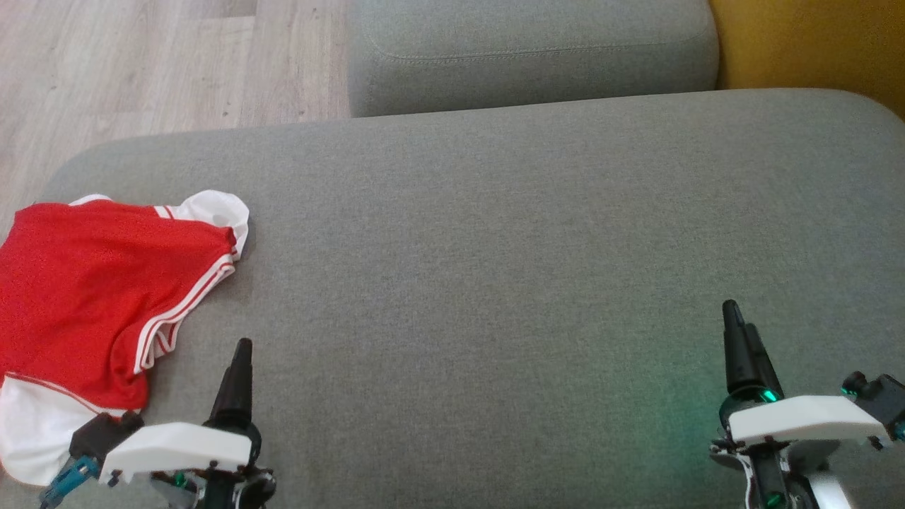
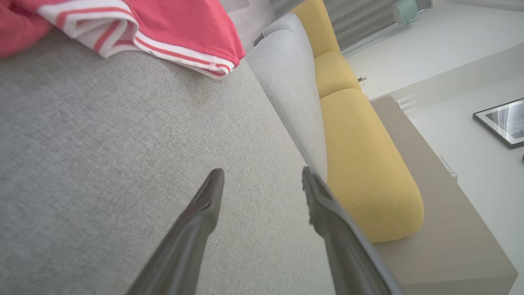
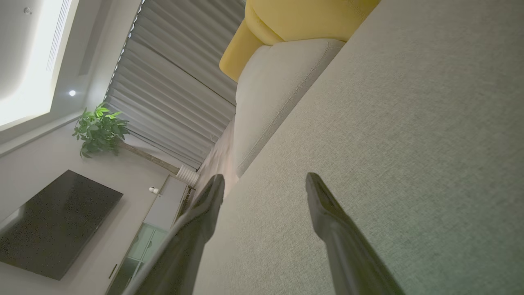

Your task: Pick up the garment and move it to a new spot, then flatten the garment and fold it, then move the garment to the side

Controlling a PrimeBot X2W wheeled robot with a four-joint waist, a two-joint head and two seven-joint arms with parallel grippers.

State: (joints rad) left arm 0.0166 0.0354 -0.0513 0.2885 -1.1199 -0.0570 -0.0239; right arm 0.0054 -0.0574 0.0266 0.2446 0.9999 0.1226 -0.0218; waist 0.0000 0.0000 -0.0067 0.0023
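At the far left of the grey seat cushion (image 1: pixel 495 283) lies the garment (image 1: pixel 92 283), red with white striped trim and white panels. It is rumpled, and its left part runs out of the head view. Just right of its lower edge sits the left gripper (image 2: pixel 262 174), its two dark fingers spread wide over bare upholstery and holding nothing; the garment's striped hem lies ahead of the fingertips, apart from them. The middle of the cushion is plain grey fabric. At the lower right, well apart from the garment, the right gripper (image 3: pixel 265 177) is likewise wide open and empty above the cushion.
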